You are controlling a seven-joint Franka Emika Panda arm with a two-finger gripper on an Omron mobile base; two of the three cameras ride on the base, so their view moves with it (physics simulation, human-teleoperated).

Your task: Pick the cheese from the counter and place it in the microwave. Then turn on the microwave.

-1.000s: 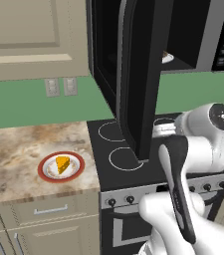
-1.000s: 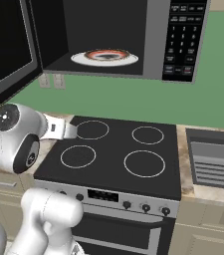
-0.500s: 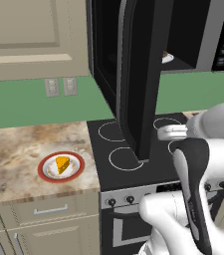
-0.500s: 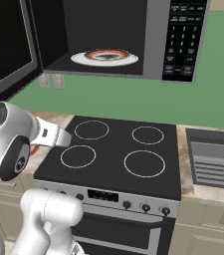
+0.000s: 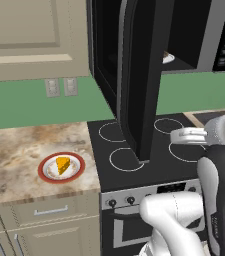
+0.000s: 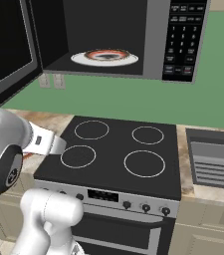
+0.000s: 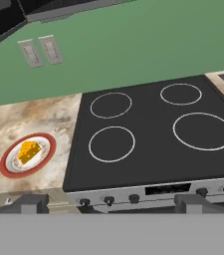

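**Cheese on its plate, microwave door open, fingers spread**

Left base view: I see the cheese (image 5: 62, 164) on a red-rimmed plate (image 5: 48, 176) at the lower left of the frame, on the counter (image 5: 19, 145) just beside the stovetop (image 5: 149, 165). The microwave (image 5: 194, 35) fills the upper right, its door (image 5: 141, 75) swung open toward the camera.

Right base view: the microwave cavity at top centre holds a second plate (image 6: 105, 57); the button panel (image 6: 183, 40) sits at the upper right, a sink (image 6: 215, 159) at the right edge.

Hand view: my gripper (image 7: 111, 203) is at the bottom edge, fingers (image 7: 31, 203) spread wide with nothing between them. The cheese lies at the middle left.
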